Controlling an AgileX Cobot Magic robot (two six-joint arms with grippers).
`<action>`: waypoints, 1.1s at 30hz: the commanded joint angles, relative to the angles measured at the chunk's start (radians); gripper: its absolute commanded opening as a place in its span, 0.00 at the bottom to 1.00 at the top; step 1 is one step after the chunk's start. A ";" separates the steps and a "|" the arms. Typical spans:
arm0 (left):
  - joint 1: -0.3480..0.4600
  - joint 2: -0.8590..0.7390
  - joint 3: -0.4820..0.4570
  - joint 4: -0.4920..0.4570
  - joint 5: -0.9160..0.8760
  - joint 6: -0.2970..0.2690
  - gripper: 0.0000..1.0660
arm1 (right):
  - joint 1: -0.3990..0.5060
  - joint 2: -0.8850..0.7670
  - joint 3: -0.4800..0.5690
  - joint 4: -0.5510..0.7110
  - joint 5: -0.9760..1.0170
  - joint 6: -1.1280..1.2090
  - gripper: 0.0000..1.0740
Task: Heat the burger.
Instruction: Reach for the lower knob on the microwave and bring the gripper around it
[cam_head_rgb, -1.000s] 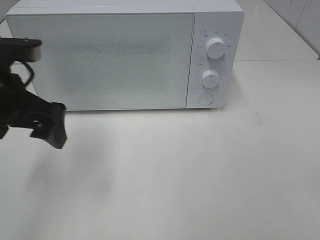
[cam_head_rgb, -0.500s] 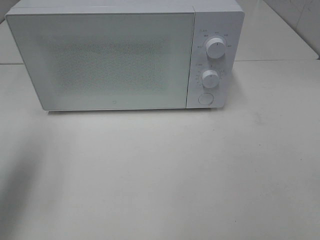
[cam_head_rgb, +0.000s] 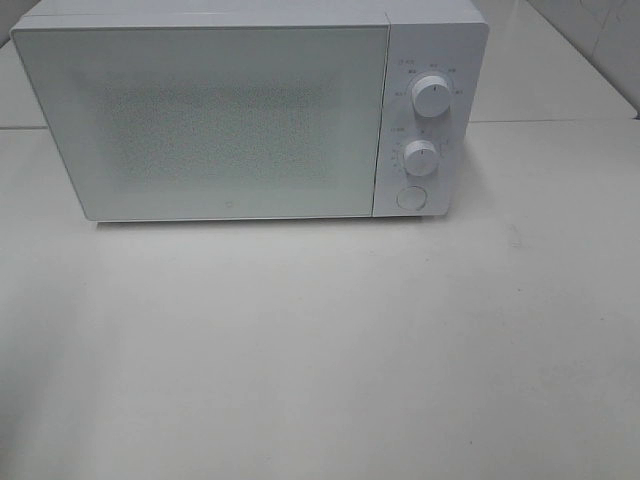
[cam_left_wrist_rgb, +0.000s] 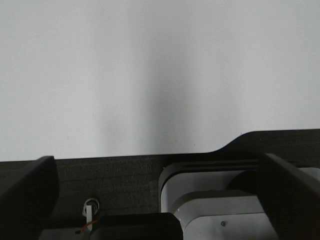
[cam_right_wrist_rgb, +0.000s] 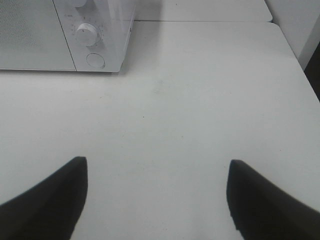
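The white microwave (cam_head_rgb: 230, 120) stands on the table (cam_head_rgb: 330, 350) with its door closed. The left gripper (cam_left_wrist_rgb: 156, 162) and the right gripper (cam_right_wrist_rgb: 157, 165) are both spread wide, holding nothing (the burger shows in no view; its place I cannot tell).

Right gripper (cam_right_wrist_rgb: 156, 162) gapes above table (cam_right_wrist_rgb: 200, 100), microwave (cam_right_wrist_rgb: 65, 35) beyond.

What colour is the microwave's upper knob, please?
White; the upper knob shows best in the exterior high view.

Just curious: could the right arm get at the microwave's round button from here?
Probably yes: the right gripper is open and empty, and nothing stands on the table between it and the round button on the microwave.
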 joint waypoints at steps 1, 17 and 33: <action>0.000 -0.161 0.052 0.001 -0.022 0.002 0.94 | -0.006 -0.026 0.002 -0.004 -0.016 -0.007 0.71; 0.000 -0.667 0.086 -0.015 -0.095 0.010 0.94 | -0.006 -0.026 0.002 -0.004 -0.016 -0.006 0.71; 0.105 -0.752 0.086 -0.015 -0.095 0.010 0.94 | -0.006 -0.026 0.002 -0.004 -0.016 -0.006 0.71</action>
